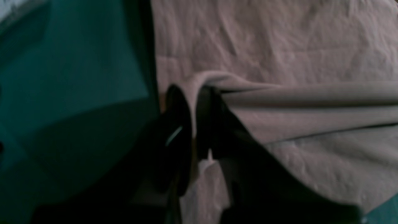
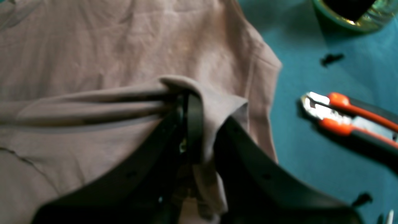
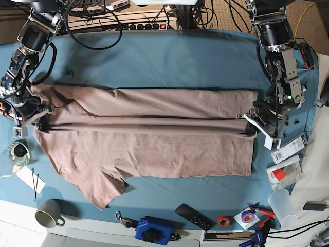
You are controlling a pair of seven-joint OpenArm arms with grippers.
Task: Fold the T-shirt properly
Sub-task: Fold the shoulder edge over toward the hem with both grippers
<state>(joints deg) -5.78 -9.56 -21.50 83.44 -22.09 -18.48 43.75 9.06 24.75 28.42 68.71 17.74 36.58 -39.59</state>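
The pink-beige T-shirt lies spread across the teal table cloth, with a sleeve pointing to the front left. A long ridge of its fabric is pulled taut between the two grippers. At the shirt's right edge in the base view, my left gripper is shut on a pinch of the T-shirt; the left wrist view shows the cloth draped over the gripper. At the left edge, my right gripper is likewise shut on a fold of the T-shirt, seen close up around the gripper.
Orange-handled pliers lie on the cloth beside the right gripper. A clear glass and a mug sit at the front left. A remote, a blue device, red tape and a plastic cup line the front edge.
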